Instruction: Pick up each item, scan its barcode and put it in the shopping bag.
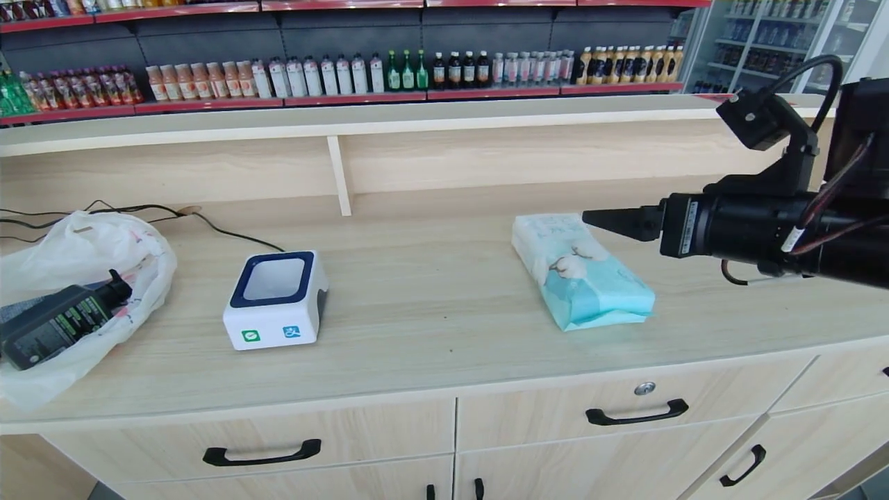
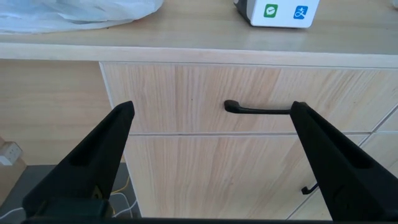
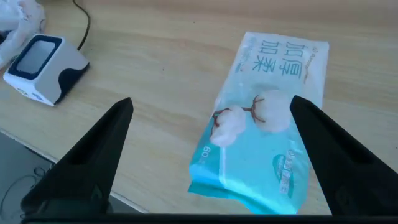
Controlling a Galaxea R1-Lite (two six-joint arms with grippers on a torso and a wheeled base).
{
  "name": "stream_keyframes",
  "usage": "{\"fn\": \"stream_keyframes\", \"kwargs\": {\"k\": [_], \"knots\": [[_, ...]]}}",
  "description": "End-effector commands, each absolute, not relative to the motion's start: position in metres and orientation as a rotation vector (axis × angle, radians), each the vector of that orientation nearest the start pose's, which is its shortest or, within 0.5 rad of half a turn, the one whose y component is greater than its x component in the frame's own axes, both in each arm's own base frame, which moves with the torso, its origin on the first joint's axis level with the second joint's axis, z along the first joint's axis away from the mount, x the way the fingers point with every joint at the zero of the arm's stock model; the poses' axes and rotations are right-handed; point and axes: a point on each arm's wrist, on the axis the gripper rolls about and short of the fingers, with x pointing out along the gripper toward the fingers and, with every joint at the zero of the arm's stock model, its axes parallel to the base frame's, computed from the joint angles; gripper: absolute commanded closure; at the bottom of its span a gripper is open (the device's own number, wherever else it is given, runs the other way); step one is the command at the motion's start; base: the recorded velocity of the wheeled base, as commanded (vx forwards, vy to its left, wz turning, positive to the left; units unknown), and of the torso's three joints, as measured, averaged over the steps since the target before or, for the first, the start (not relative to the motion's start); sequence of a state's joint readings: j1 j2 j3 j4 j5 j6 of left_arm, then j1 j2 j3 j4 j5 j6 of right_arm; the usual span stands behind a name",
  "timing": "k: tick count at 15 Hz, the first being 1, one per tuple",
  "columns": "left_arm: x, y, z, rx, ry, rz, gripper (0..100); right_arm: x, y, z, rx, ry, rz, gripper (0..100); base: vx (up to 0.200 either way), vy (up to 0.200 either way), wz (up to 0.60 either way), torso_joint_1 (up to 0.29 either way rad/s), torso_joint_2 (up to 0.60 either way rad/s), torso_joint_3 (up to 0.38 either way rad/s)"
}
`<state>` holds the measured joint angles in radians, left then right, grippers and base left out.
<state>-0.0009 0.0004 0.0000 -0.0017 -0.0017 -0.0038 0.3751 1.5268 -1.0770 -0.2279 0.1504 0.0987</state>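
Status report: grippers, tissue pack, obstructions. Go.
Left gripper open, low before the drawers. Right gripper open above tissue pack, pack flat on counter. Nothing between pack and scanner.

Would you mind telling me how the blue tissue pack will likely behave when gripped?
The tissue pack looks soft and film-wrapped, so it probably squashes and sags. Lying flat, it shouldn't roll. Its glossy film may slip in the open right gripper.

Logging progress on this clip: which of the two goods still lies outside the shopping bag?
The light-blue tissue pack, flat on the counter near the right gripper; the dark bottle already lies in the white bag.
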Motion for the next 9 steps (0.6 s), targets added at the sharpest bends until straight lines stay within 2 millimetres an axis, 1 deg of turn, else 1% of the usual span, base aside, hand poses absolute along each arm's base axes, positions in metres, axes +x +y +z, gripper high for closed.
{"fn": "stream_keyframes", "kwargs": {"k": [1, 3, 4, 5, 7, 9], "knots": [[-0.023, 0.000, 0.076, -0.005, -0.002, -0.003, 0, 0.283, 0.113, 0.261, 0.056, 0.276, 0.464, 0, 0.000, 0.000, 0.00, 0.000, 0.00, 0.000], [-0.023, 0.000, 0.076, -0.005, -0.002, -0.003, 0, 0.304, 0.121, 0.248, -0.007, 0.345, 0.397, 0, 0.000, 0.000, 0.00, 0.000, 0.00, 0.000], [-0.023, 0.000, 0.076, -0.005, -0.002, -0.003, 0, 0.313, 0.125, 0.246, -0.016, 0.362, 0.394, 0, 0.000, 0.000, 0.00, 0.000, 0.00, 0.000], [-0.023, 0.000, 0.076, -0.005, -0.002, -0.003, 0, 0.316, 0.134, 0.247, -0.023, 0.374, 0.415, 0, 0.000, 0.000, 0.00, 0.000, 0.00, 0.000], [-0.023, 0.000, 0.076, -0.005, -0.002, -0.003, 0, 0.316, 0.151, 0.243, -0.048, 0.440, 0.447, 0, 0.000, 0.000, 0.00, 0.000, 0.00, 0.000], [-0.023, 0.000, 0.076, -0.005, -0.002, -0.003, 0, 0.319, 0.153, 0.239, -0.059, 0.462, 0.420, 0, 0.000, 0.000, 0.00, 0.000, 0.00, 0.000]]}}
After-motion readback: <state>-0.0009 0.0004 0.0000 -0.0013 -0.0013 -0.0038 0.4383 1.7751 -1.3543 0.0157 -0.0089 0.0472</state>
